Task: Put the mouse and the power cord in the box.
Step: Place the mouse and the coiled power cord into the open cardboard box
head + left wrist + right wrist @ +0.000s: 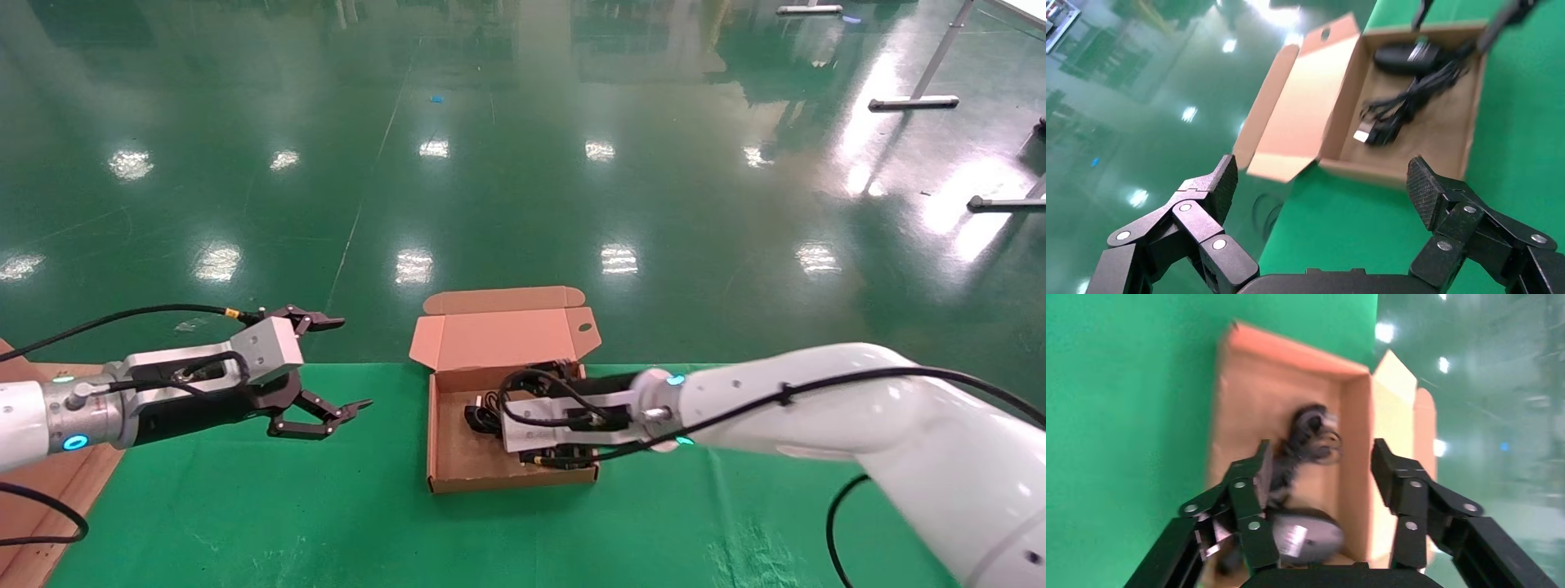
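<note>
Though a pale label patch shows on the mouse (1306,536) and on its far view from the left wrist, no writing on it can be read, and the box (458,474) carries no legible print either — only a small round hole in its raised lid. The box sits on the green-covered bench (245,506) near the bench's far edge, its lid standing open toward the glossy green floor (523,163). Inside it lie the mouse, toward the far wall, and a bundle of black cable (1404,107) with a light-tipped plug; whether that bundle is the power cord or the mouse's own lead cannot be told. The right end effector (1321,471) hangs over the box interior with its fingers partly open and nothing between them, the mouse just below its palm. The left end effector (331,363) hovers well apart to the box's left, over the bench's far edge — spread wide and empty. Bare green cloth lies open between it and the box, and in front of the box toward the robot.
</note>
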